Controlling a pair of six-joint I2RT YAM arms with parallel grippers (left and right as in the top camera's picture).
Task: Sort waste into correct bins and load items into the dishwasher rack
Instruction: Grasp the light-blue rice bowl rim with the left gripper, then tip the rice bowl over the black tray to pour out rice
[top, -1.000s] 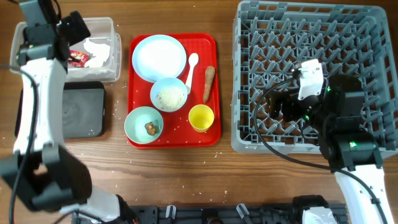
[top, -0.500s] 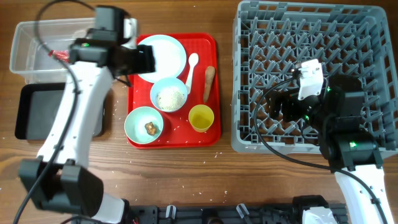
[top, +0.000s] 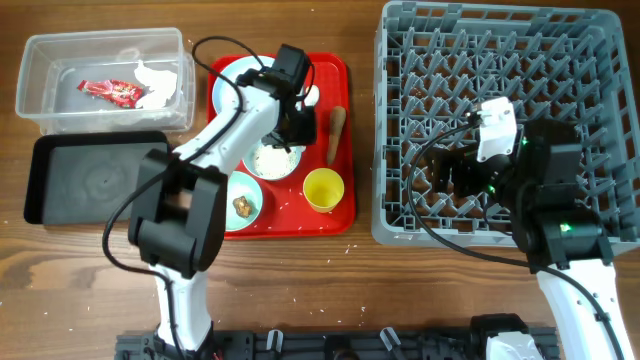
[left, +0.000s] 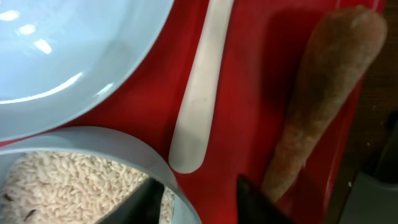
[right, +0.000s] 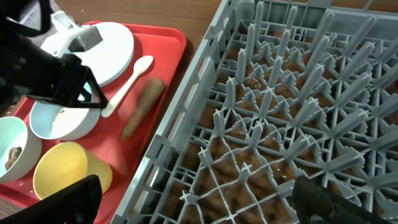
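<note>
Table (top: 300, 285): tub (top: 55, 110), black tray (top: 90, 180), red tray (top: 290, 217), rack (top: 383, 150)

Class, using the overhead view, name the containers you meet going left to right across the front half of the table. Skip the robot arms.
black tray → mint green bowl → yellow cup → grey dishwasher rack

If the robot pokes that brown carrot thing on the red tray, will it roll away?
Probably a bit. The carrot looks long and round, so a sideways push would likely roll it. One end is thinner, so it may curve instead of going straight. Its skin looks rough and dull, so it is probably not slippery. The raised rim of the tray should stop it.
</note>
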